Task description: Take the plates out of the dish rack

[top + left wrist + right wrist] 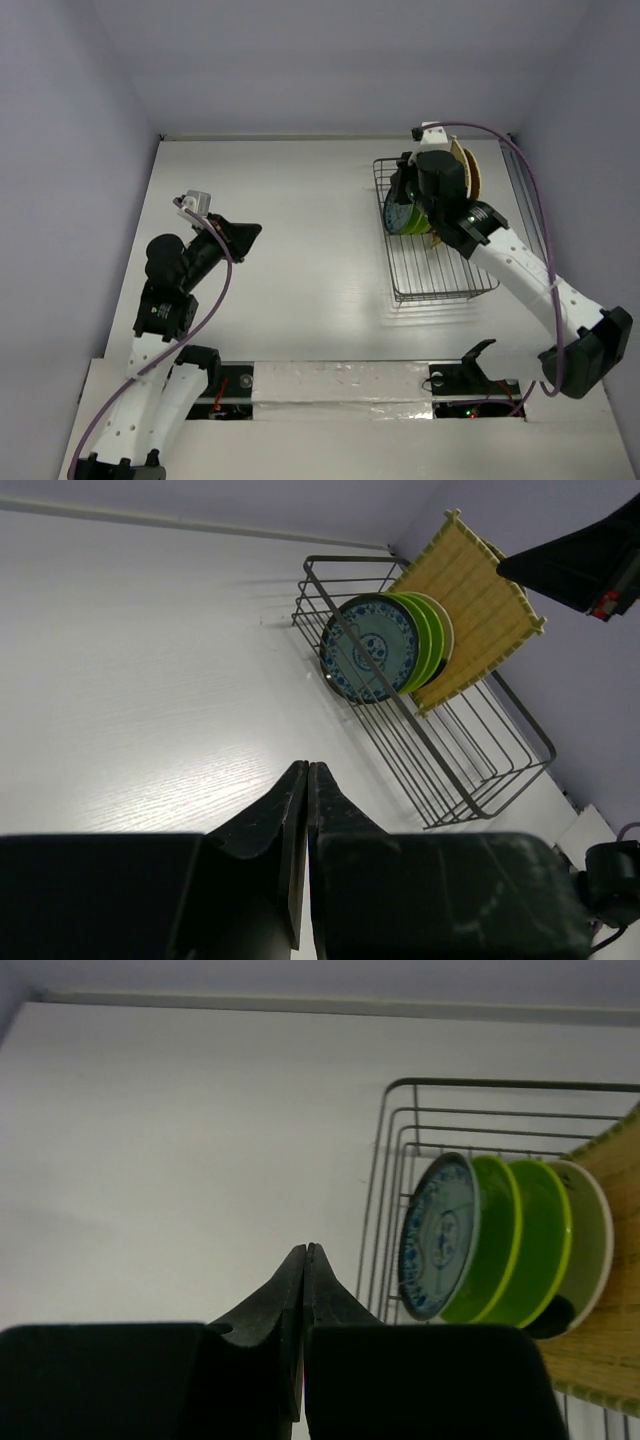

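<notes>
The dark wire dish rack (440, 282) stands at the right of the table, also in the left wrist view (470, 770) and the right wrist view (390, 1160). Upright at its far end stand a blue-green patterned plate (405, 218) (370, 648) (438, 1235), two lime-green plates (428, 638) (500, 1245), a cream plate (592, 1250) and a square yellow ribbed plate (480, 595) (610, 1360). My right gripper (400, 185) (305, 1247) is shut and empty, above the rack's far left side next to the plates. My left gripper (248, 232) (308, 765) is shut and empty, over the table at the left.
Lilac walls close the table in on the left, back and right. The right arm (580, 560) hangs over the plates. A purple cable (530, 200) runs along the rack's right side. A taped seam (340, 380) marks the near edge.
</notes>
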`<state>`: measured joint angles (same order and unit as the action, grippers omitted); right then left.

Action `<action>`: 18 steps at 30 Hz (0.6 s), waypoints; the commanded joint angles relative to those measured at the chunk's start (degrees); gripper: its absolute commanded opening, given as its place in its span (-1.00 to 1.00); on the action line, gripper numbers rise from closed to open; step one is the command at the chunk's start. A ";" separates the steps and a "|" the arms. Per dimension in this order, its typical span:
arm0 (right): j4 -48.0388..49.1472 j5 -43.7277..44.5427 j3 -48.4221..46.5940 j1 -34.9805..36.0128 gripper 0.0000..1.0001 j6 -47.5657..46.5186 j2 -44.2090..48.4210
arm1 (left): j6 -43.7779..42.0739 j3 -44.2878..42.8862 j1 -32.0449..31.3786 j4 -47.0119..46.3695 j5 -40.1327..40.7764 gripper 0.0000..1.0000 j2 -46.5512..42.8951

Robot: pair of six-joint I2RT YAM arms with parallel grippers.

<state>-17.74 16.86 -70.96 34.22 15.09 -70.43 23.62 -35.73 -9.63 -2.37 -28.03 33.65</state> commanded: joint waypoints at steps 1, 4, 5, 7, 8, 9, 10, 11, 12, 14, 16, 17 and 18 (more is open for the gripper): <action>-4.31 10.03 -4.27 -0.37 -1.00 -2.17 -4.79 | -1.20 -2.42 0.22 -1.06 1.65 -1.00 -0.95; -4.41 9.95 -5.94 -2.40 -1.00 -2.17 -8.40 | -1.91 -2.77 0.22 0.17 3.07 -1.00 -1.39; -4.41 9.07 -6.38 -3.44 -0.87 -2.17 -10.14 | -1.99 -2.68 0.22 0.17 3.07 -0.95 -1.57; -4.76 8.10 -7.87 -3.98 -0.68 -2.17 -12.09 | -1.91 -2.60 0.22 0.09 2.72 -0.73 -1.74; -5.29 8.97 -8.58 -4.50 -0.52 -2.26 -13.23 | -1.91 -2.60 0.22 -0.09 2.37 -0.54 -1.83; -5.73 9.93 -9.37 -4.51 -0.45 -2.26 -14.89 | -1.91 -2.60 0.22 -0.18 2.28 -0.48 -1.92; -6.60 10.73 -9.55 -5.38 -0.41 -2.26 -15.60 | -1.99 -2.60 0.22 -0.18 2.19 -0.42 -2.01; -6.70 11.08 -9.38 -6.00 -0.40 -2.17 -16.05 | -2.00 -2.60 0.22 -0.18 2.10 -0.38 -2.10; -6.09 10.56 -8.50 -7.40 -0.40 -2.17 -16.31 | -1.91 -2.51 0.22 -0.18 2.10 -0.37 -2.18; -5.21 9.34 -7.45 -8.55 -0.39 -2.00 -16.40 | -1.91 -2.51 -0.30 -0.27 1.93 -0.36 -2.18; -4.68 9.24 -6.57 -9.25 -0.38 -2.08 -17.27 | -1.82 -2.51 -0.30 -0.35 1.75 -0.35 -2.10; -4.68 9.41 -6.56 -9.26 -0.38 -2.35 -17.80 | -1.82 -2.51 -0.30 -0.44 1.40 -0.34 -2.01; -4.85 9.42 -6.56 -9.26 -0.38 -2.44 -18.42 | -1.82 -2.42 -0.30 -0.62 1.14 -0.33 -2.01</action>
<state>-23.59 25.12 -77.08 25.43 13.26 -88.16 22.35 -35.73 -9.67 -0.93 -25.65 32.08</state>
